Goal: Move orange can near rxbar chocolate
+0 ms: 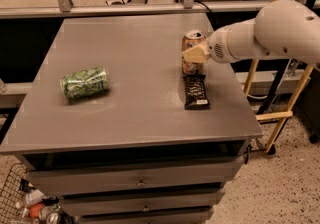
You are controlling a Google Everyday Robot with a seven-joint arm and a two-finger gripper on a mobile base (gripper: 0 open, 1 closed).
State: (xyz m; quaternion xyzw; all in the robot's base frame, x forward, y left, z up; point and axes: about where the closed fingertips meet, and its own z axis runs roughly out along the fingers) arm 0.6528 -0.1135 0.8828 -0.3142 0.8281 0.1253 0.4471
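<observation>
The orange can (pixel 191 43) stands upright on the grey table (pixel 130 98) at the right side, silver top up. The rxbar chocolate (pixel 195 91), a dark bar with white lettering, lies flat just in front of the can, almost touching it. My gripper (pixel 195 54) reaches in from the right on a white arm (pixel 270 33) and sits right at the can's right side, its pale fingers against the can.
A green patterned can (pixel 85 82) lies on its side at the table's left. Drawers (pixel 140 183) sit under the tabletop. A yellow frame (pixel 280 113) stands to the right. A wire basket of bottles (pixel 30 208) is at the lower left.
</observation>
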